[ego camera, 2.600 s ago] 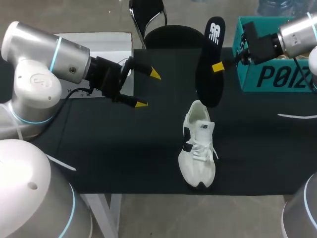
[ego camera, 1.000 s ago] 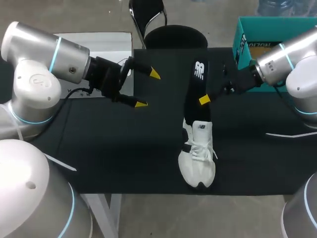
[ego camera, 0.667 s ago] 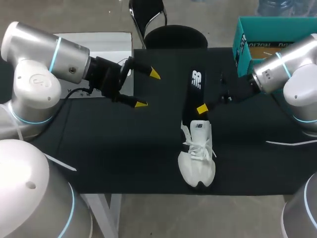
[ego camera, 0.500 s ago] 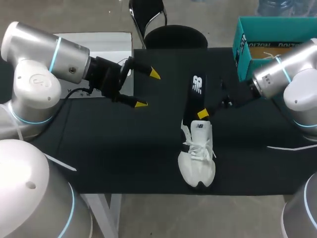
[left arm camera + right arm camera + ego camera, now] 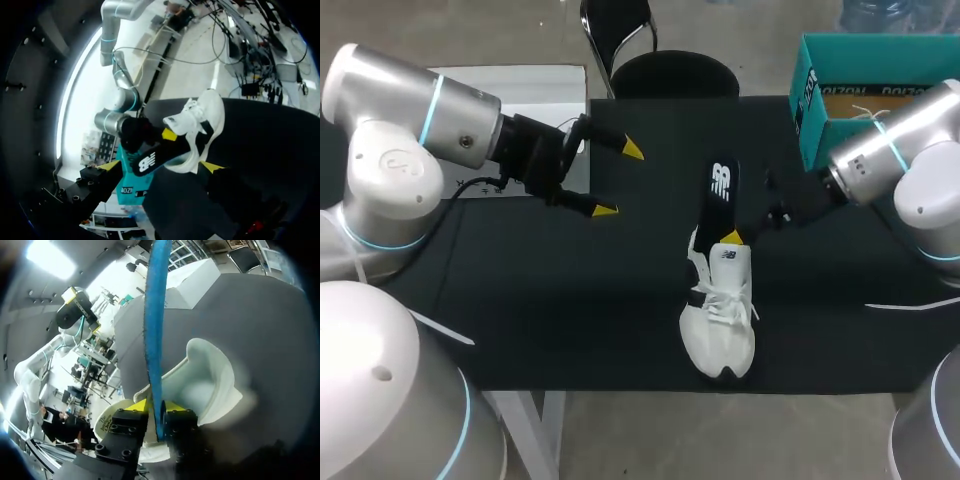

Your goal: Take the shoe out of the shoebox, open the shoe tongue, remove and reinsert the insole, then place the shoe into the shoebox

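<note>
Now reinserting: my right gripper (image 5: 729, 238) pinches the insole (image 5: 718, 192), its lower end entering the shoe (image 5: 722, 315). Left gripper (image 5: 619, 180) hangs spread, well apart. Next, I'd push the insole down toward the toe.

White logo on black insole (image 5: 721, 195); white lettering on teal shoebox (image 5: 812, 120) side; small mark on shoe (image 5: 720, 320) tongue.

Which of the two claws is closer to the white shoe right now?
Right. The right gripper holds the insole at the opening of the shoe; the left gripper hangs open, well off to its side, touching nothing.
</note>
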Controlling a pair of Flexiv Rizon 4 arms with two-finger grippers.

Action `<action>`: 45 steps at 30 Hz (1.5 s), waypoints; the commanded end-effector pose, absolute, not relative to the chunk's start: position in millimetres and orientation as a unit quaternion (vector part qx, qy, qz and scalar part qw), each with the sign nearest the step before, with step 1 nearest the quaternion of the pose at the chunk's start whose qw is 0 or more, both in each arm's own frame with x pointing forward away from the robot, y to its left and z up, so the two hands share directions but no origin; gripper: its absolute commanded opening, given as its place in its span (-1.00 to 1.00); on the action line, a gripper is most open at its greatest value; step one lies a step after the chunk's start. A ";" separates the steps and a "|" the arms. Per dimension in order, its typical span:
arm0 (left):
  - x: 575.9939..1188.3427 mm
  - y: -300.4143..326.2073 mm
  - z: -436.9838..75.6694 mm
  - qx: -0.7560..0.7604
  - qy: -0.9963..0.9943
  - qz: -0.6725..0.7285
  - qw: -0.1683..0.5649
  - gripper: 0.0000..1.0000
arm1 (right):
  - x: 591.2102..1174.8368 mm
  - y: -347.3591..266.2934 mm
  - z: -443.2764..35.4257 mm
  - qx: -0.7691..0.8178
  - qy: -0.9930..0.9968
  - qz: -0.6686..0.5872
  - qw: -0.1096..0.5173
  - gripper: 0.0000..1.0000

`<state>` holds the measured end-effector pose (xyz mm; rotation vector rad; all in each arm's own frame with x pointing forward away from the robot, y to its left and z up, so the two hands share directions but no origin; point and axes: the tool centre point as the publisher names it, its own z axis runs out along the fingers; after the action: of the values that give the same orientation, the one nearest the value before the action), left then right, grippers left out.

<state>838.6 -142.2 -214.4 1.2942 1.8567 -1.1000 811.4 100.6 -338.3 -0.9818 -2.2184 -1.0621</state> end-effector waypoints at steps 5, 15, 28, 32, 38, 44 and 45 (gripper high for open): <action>838.6 -142.6 -214.3 0.490 0.703 -0.414 0.307 1.00 | 826.6 97.9 -324.8 -0.353 -0.820 -0.390 0.224 0.64; 838.6 -142.6 -214.3 0.490 0.703 -0.414 0.307 1.00 | 844.7 97.5 -317.2 -0.345 -0.830 -0.386 0.209 0.29; 838.6 -142.6 -214.3 0.490 0.703 -0.414 0.307 1.00 | 842.3 100.0 -323.4 -0.343 -0.829 -0.390 0.209 -1.00; 838.6 -142.6 -214.3 0.490 0.703 -0.414 0.307 1.00 | 842.1 98.9 -324.6 -0.342 -0.829 -0.389 0.211 -1.00; 838.6 -142.6 -214.3 0.490 0.703 -0.414 0.307 1.00 | 840.6 98.4 -328.9 -0.339 -0.831 -0.383 0.221 -1.00; 838.6 -142.6 -214.3 0.490 0.703 -0.414 0.307 1.00 | 832.6 101.3 -338.5 -0.332 -0.833 -0.367 0.246 -1.00; 838.6 -142.6 -214.3 0.490 0.703 -0.414 0.307 1.00 | 830.7 102.0 -340.3 -0.332 -0.832 -0.366 0.251 -1.00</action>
<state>838.6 -142.2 -214.4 1.2941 1.8566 -1.0999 826.6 98.3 -334.4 -0.9117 -2.2715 -1.0106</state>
